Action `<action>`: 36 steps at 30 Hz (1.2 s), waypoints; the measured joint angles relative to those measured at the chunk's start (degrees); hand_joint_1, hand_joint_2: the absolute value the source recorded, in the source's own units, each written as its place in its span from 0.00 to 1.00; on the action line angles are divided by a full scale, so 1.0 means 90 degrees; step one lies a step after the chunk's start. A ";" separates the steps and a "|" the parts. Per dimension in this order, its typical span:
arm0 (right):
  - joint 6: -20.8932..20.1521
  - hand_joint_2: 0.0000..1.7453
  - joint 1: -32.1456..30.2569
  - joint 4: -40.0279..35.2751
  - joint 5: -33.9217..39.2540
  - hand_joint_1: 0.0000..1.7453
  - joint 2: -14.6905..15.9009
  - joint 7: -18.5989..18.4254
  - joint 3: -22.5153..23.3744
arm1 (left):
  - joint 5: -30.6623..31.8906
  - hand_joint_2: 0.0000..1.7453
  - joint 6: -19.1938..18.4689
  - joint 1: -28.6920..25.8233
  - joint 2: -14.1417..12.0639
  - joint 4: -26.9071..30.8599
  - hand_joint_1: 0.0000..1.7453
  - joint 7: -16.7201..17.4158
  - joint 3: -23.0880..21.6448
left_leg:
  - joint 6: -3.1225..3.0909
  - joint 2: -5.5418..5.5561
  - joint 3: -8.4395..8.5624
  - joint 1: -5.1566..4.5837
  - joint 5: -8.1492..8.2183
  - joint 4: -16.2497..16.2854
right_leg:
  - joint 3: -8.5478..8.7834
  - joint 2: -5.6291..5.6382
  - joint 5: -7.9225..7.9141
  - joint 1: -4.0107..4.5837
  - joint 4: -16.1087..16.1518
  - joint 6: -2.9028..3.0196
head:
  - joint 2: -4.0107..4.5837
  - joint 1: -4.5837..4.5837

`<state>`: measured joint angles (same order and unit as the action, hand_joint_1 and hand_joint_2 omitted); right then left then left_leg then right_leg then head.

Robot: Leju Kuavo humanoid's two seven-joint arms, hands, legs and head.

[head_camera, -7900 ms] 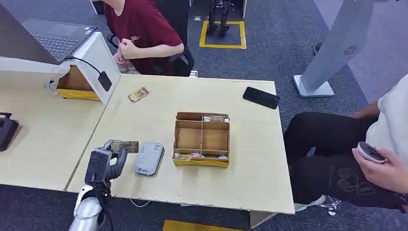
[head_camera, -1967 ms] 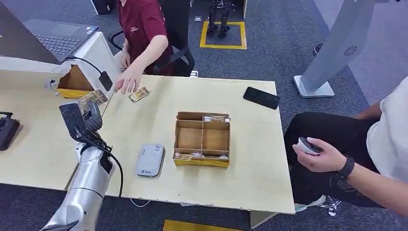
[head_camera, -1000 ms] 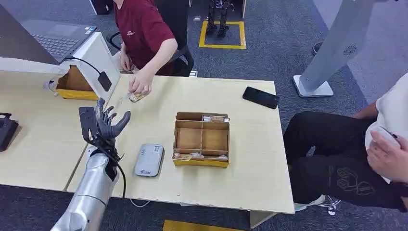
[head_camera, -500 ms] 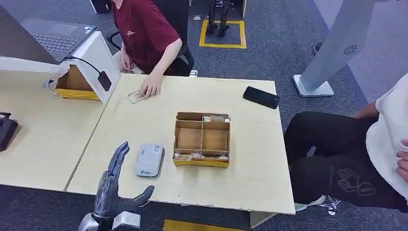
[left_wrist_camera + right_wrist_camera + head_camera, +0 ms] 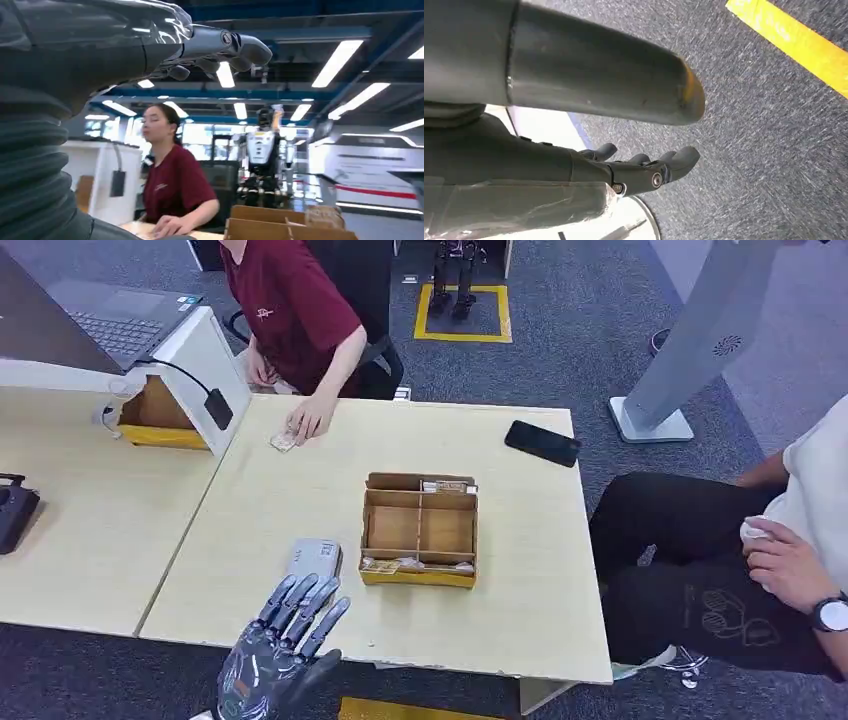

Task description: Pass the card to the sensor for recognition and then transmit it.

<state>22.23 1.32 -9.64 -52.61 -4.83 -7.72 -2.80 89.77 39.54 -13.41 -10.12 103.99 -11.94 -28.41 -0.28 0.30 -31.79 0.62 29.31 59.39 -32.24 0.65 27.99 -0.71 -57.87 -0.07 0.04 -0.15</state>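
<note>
Judging by how things lie, the handover looks done: the card [image 5: 284, 441] sits on the table [image 5: 520, 540] in the upper left of the frame, under the fingers of the person [image 5: 290, 300] in red. The left hand [image 5: 280, 650], bottom centre, hovers empty with fingers spread, near the grey sensor [image 5: 312, 558]. The right hand [image 5: 644, 167] hangs over carpet, fingers loosely extended, holding nothing. Little appears left.

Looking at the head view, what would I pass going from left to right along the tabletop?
Black device at the table edge → tilted white stand → card under a person's hand → grey sensor → cardboard divider box → black phone.
</note>
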 joint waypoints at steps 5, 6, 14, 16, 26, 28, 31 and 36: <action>-0.0083 0.00 0.0024 0.0000 -0.0121 0.00 0.0000 -0.0124 0.0000 | 0.0007 1.00 0.0000 0.0526 -0.0092 -0.0479 0.00 0.0251 0.0002 | 0.0001 0.0000 0.0000 -0.0002 -0.0001 0.0000 | -0.0001 0.0000 0.0000 0.0000 0.0000 0.0000 | 0.0000 0.0000; -0.0102 0.00 0.0029 0.0000 -0.0138 0.00 0.0000 -0.0153 0.0000 | 0.0007 1.00 0.0000 0.0648 -0.0097 -0.0601 0.00 0.0513 -0.0019 | 0.0001 0.0000 0.0000 -0.0002 -0.0001 0.0000 | -0.0001 0.0000 0.0000 0.0000 0.0000 0.0000 | 0.0000 0.0000; -0.0158 0.00 0.0036 0.0000 -0.0133 0.00 0.0000 -0.0177 0.0005 | 0.0017 1.00 0.0000 0.1164 -0.0223 -0.1170 0.00 0.0994 -0.0274 | -0.0001 -0.0001 0.0000 -0.0003 0.0000 0.0002 | -0.0003 0.0005 0.0000 0.0000 0.0001 -0.0001 | 0.0000 0.0000; -0.0153 0.00 0.0037 0.0000 -0.0119 0.00 0.0000 -0.0165 0.0005 | 0.0017 1.00 0.0000 0.1279 -0.0204 -0.1333 0.00 0.1399 -0.0382 | -0.0001 0.0003 -0.0005 -0.0004 0.0000 0.0003 | -0.0006 0.0003 0.0000 0.0000 0.0002 -0.0002 | 0.0000 0.0000; -0.0117 0.00 0.0062 -0.0002 -0.0158 0.00 0.0000 -0.0087 0.0010 | 0.0015 1.00 0.0002 0.2040 -0.0192 -0.2042 0.00 0.3145 -0.1965 | -0.0004 0.0015 -0.0007 -0.0004 -0.0002 0.0004 | -0.0003 -0.0004 -0.0003 -0.0001 0.0002 -0.0007 | 0.0000 0.0000; -0.0119 0.00 0.0063 -0.0002 -0.0187 0.00 0.0000 -0.0114 0.0010 | 0.0014 1.00 0.0000 0.2040 -0.0119 -0.2118 0.00 0.2895 -0.2018 | -0.0004 0.0016 -0.0009 -0.0004 -0.0002 0.0004 | -0.0003 -0.0006 -0.0003 -0.0001 0.0003 -0.0008 | 0.0000 0.0000; -0.0129 0.00 0.0066 -0.0002 -0.0235 0.00 0.0000 -0.0112 0.0015 | 0.0017 1.00 0.0002 0.2058 -0.0051 -0.2300 0.00 0.2764 -0.2033 | -0.0004 0.0013 -0.0008 -0.0004 -0.0001 0.0004 | -0.0004 -0.0003 -0.0003 0.0000 0.0003 -0.0008 | 0.0000 0.0000; -0.0117 0.00 0.0065 -0.0002 -0.0252 0.00 0.0000 -0.0078 0.0034 | 0.0012 1.00 0.0002 0.1999 0.0056 -0.2411 0.00 0.2708 -0.2059 | -0.0004 0.0013 -0.0008 -0.0003 -0.0002 0.0003 | -0.0003 -0.0005 -0.0003 0.0000 0.0003 -0.0008 | 0.0000 -0.0002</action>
<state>21.18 1.91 -9.66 -54.88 -4.83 -8.41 -2.49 89.88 39.56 4.58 -9.62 82.29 12.44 -46.95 -0.32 0.42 -31.86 0.59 29.30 59.42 -32.27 0.60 27.97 -0.71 -57.85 -0.14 0.04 -0.17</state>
